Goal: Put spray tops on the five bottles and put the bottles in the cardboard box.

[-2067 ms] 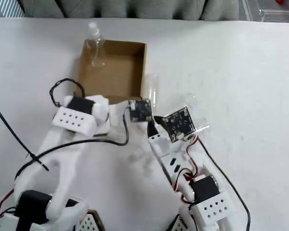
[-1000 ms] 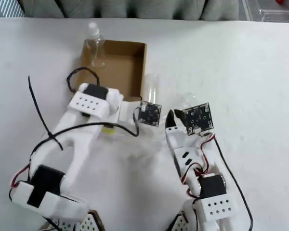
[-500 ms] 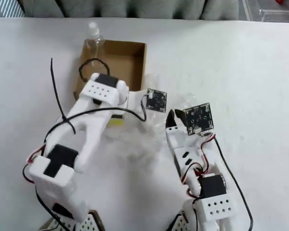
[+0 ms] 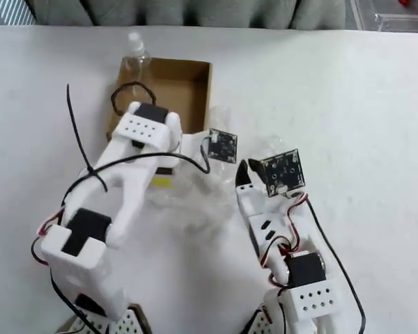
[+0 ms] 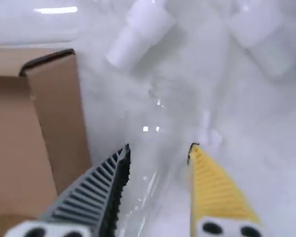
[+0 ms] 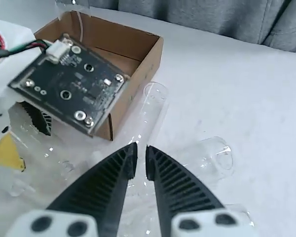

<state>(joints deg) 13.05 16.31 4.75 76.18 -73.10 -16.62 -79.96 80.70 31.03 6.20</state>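
The cardboard box (image 4: 168, 89) stands open at the table's far middle, with one clear capped bottle (image 4: 134, 54) leaning on its far left corner. My left gripper (image 5: 158, 148) is open just off the box's near right corner (image 5: 49, 113). A clear bottle (image 5: 153, 123) with a white spray top (image 5: 138, 32) lies between its grey finger and its yellow finger. A second white top (image 5: 259, 34) lies beyond. My right gripper (image 6: 139, 148) is shut and holds nothing, above the table beside the left one. Two topless clear bottles (image 6: 153, 106) (image 6: 207, 158) lie ahead of it.
The left arm's camera board (image 6: 69, 84) hangs close in front of the right gripper. Cables loop off the left arm (image 4: 83, 153). White table (image 4: 348, 97) stretches open to the right. A grey curtain (image 6: 212, 19) closes the back.
The left arm has swung forward and up toward the box's near right corner, bringing its gripper over the lying bottle. The right arm has shifted slightly and stayed shut.
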